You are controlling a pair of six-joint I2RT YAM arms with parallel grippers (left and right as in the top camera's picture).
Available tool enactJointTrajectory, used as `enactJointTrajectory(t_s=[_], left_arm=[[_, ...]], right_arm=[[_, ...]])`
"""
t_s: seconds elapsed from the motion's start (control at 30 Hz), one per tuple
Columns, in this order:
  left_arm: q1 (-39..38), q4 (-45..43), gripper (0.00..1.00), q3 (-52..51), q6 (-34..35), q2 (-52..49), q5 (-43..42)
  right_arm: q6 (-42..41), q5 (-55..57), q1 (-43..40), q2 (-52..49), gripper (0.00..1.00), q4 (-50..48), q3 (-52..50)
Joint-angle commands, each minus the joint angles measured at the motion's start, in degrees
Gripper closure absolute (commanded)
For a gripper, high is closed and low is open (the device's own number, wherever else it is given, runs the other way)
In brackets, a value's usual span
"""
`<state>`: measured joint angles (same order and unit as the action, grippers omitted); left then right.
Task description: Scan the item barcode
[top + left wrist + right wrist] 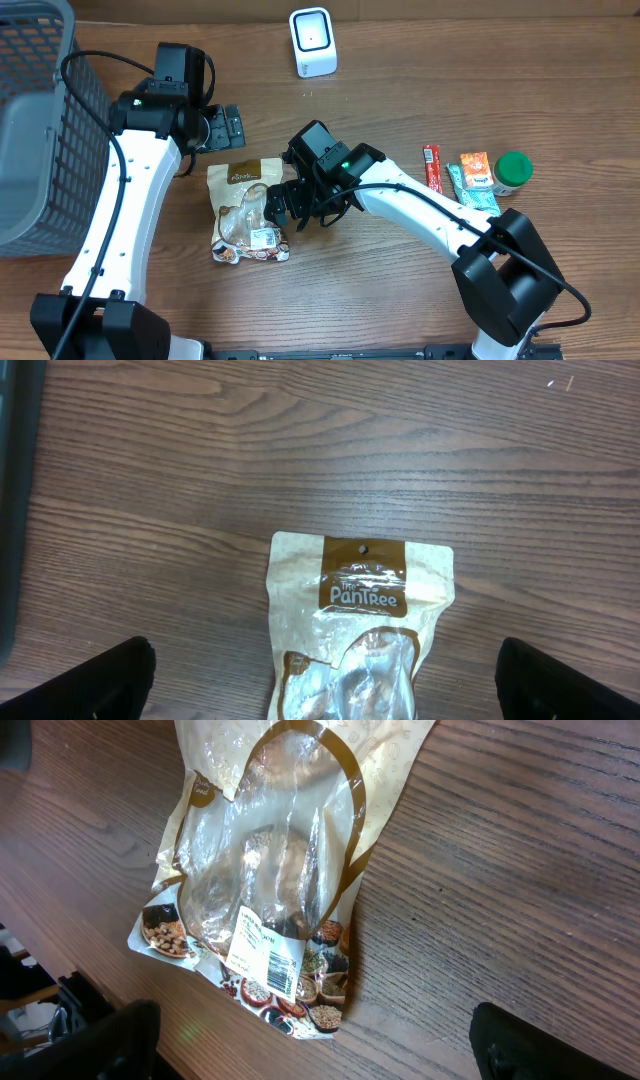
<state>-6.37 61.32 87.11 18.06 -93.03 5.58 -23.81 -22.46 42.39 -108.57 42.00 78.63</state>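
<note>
My counter is brown wood grain. A pouch lies flat near the middle, with its brown header toward the far edge and its white barcode label face up near the bottom end. A white scanner stands at the far edge. A grey basket sits at my left. To my right, close together, lie a red stick, an orange packet, a teal packet and a green-capped jar.
</note>
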Motion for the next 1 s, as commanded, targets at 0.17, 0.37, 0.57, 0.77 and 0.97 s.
enactJointTrajectory(t_s=[0.17, 0.37, 0.57, 0.77, 0.97], left_arm=[[-0.39, -0.04, 0.0, 1.01, 0.79, -0.33, -0.31], [-0.39, -0.04, 0.0, 1.01, 0.79, -0.33, -0.31], [-0.39, -0.04, 0.0, 1.01, 0.79, -0.33, -0.31], [-0.42, -1.18, 0.0, 1.01, 1.49, -0.33, -1.49], [-0.39, -1.4, 0.44, 1.01, 0.24, -0.44, -1.14]], right_arm=[[-0.2, 0.42, -0.02, 2.14, 0.0, -0.35, -0.31], [-0.2, 0.42, -0.02, 2.14, 0.0, -0.35, -0.31], [-0.2, 0.42, -0.02, 2.14, 0.0, -0.35, -0.31], [-0.2, 0.42, -0.02, 2.14, 0.0, -0.35, -0.31], [-0.24, 1.29, -0.2, 2.14, 0.0, -1.29, -0.31]])
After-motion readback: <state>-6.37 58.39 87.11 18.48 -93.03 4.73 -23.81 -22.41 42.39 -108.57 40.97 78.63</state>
